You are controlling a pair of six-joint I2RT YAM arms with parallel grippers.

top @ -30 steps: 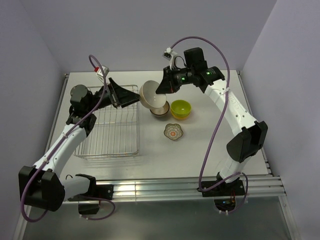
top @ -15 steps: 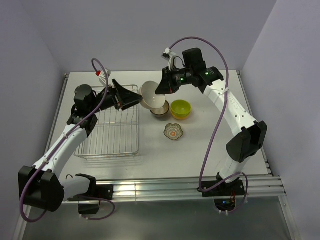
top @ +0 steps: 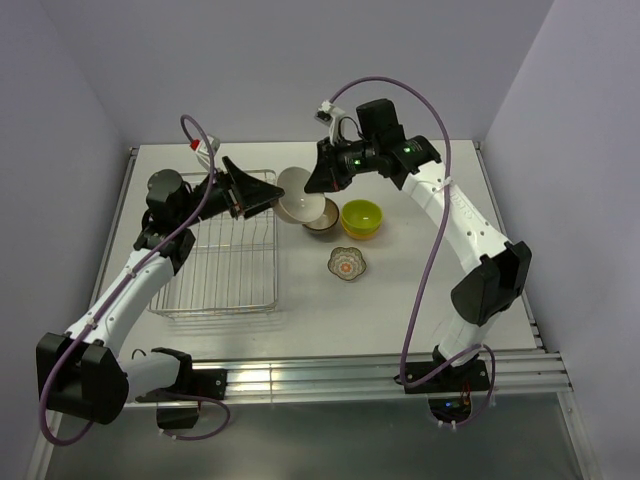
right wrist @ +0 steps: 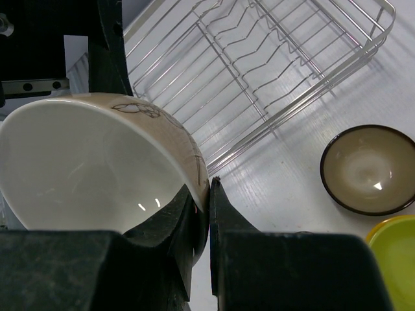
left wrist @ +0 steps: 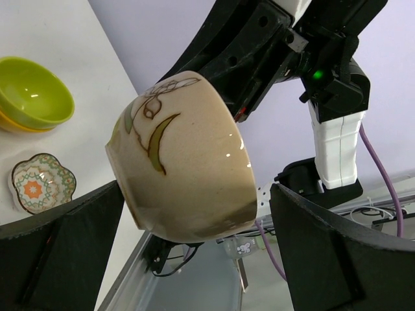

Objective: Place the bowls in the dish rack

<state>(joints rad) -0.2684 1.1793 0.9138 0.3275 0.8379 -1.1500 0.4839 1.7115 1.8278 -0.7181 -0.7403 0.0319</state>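
Note:
My right gripper [top: 316, 187] is shut on the rim of the white bowl [top: 300, 203], which has a leaf drawing on its outside, and holds it tilted in the air by the dish rack's far right corner. The pinch on the rim shows in the right wrist view [right wrist: 209, 194]. My left gripper [top: 268, 196] is open. In the left wrist view the white bowl [left wrist: 181, 162] hangs between its spread fingers [left wrist: 65, 253], apart from them. The silver wire dish rack [top: 225, 255] holds no bowls. The brown bowl [top: 325, 227], the lime-green bowl [top: 361, 217] stacked on the orange bowl [left wrist: 13, 123] and the scalloped bowl [top: 347, 264] stand on the table right of the rack.
The table's raised rim [top: 130, 200] runs close along the rack's left side. Purple walls close in the back and sides. The right arm [top: 470, 225] arches over the table's right part.
My left gripper has hardly moved. My right gripper has moved the bowl slightly left, so it now sits between the left fingers.

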